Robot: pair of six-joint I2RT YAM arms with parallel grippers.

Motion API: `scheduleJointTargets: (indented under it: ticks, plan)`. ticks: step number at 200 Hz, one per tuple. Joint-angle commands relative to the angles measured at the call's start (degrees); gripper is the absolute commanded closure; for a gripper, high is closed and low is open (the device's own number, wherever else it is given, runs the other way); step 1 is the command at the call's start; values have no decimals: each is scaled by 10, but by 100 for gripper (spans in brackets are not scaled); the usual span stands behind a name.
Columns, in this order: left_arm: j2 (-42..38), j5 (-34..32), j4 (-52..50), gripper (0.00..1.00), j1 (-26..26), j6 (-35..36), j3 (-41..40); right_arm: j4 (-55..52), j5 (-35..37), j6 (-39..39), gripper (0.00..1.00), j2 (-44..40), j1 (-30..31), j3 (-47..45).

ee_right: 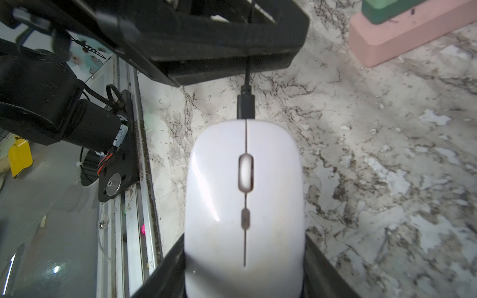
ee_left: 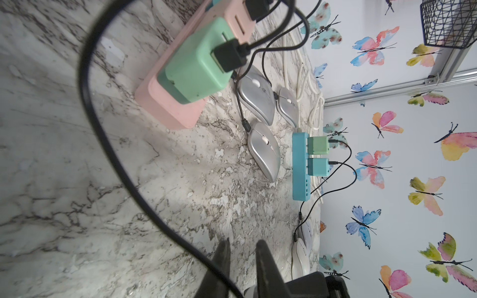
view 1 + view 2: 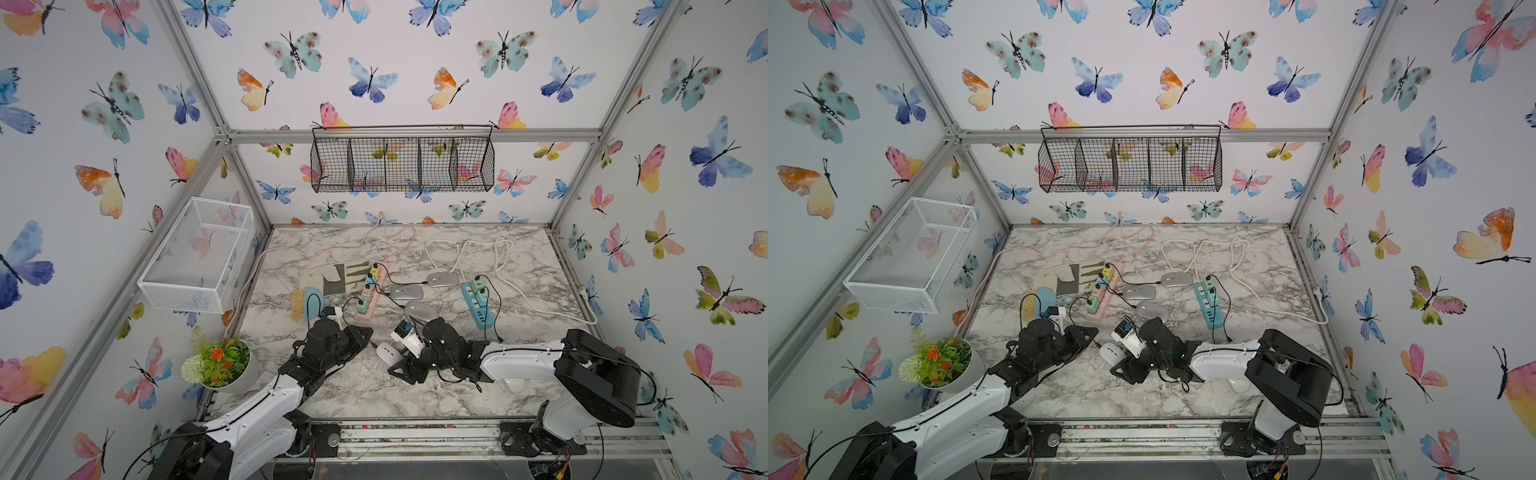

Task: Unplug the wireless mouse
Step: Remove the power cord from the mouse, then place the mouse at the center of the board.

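Slippage threatens: right gripper (image 1: 242,263) pinches the white mouse (image 1: 219,193) by its sides; a hard tug could free it. Left gripper (image 2: 242,258) sits nearly closed by the cable (image 2: 87,90); hold unclear

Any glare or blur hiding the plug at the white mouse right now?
Right wrist view: black plug fairly sharp; glare streak on the glossy white wireless mouse, its near end soft. Left wrist view: thick black cable near the lens blurred.

Even bright light; glare on white mouse (image 1: 242,206); top views bend at edges
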Motion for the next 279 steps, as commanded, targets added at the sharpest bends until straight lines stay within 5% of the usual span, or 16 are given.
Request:
scheduleJointTargets:
  ticks: [1, 64, 170, 254, 279]
  plan:
    - [2, -2, 10, 82, -2, 4, 8, 18, -8, 6, 85, -6, 4, 1]
    - [8, -3, 1, 100, -2, 5, 17, 4, 6, 7, 88, -1, 5, 8]
    - [-3, -16, -42, 100, 43, 42, 70, -53, 42, 37, 98, -39, 12, -49]
    - [-16, 81, -100, 100, 169, 75, 113, -152, 274, 300, 99, -8, 111, 89]
    - [-4, 117, -137, 100, 211, 98, 137, -156, 270, 320, 99, 47, 129, 143]
